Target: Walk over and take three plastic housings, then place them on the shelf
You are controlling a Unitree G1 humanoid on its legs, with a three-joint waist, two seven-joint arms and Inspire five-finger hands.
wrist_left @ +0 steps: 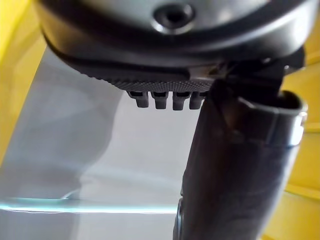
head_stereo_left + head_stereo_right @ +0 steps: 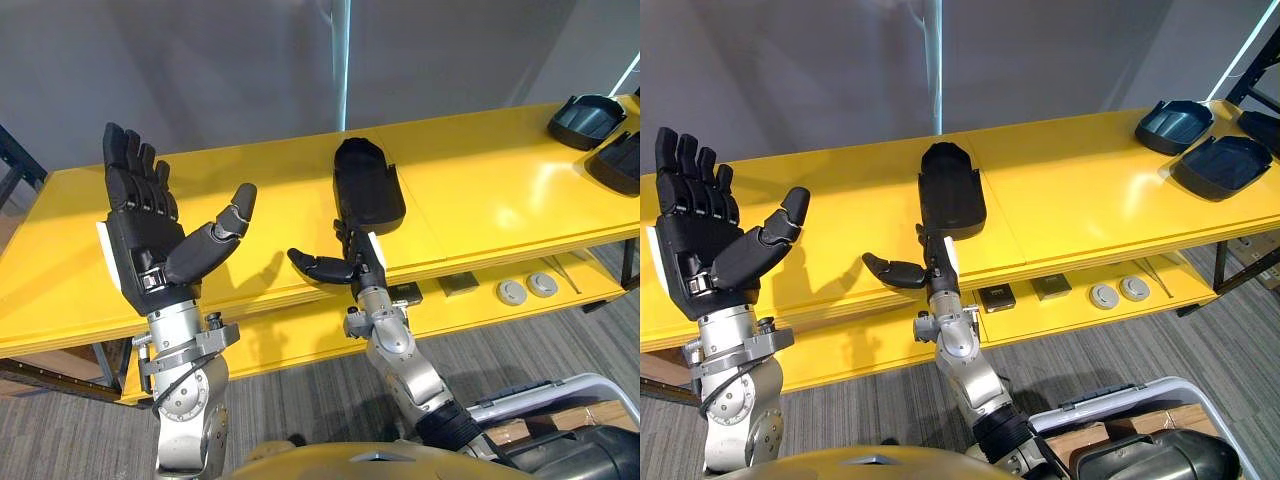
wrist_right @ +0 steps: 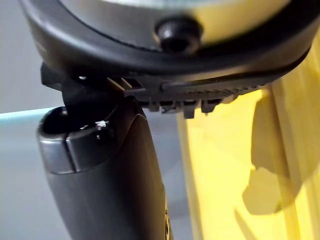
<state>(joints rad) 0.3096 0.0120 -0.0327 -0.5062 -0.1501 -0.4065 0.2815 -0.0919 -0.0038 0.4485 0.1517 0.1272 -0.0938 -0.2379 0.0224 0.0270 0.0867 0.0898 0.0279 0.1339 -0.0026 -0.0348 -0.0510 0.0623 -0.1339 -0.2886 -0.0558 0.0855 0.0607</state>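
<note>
- Plastic housing (image 2: 368, 185) lies on the yellow surface (image 2: 480, 190), long axis pointing away, just beyond the right robot hand (image 2: 347, 262), fingers straight and empty
- Left robot hand (image 2: 145, 235), spread wide, hangs farther off

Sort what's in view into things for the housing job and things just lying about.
For the job:
middle plastic housing, by the right hand
three plastic housings at the right end
yellow shelf
left hand, open and raised

Lying about:
two round grey discs on the lower level
two small dark squares beside them
</note>
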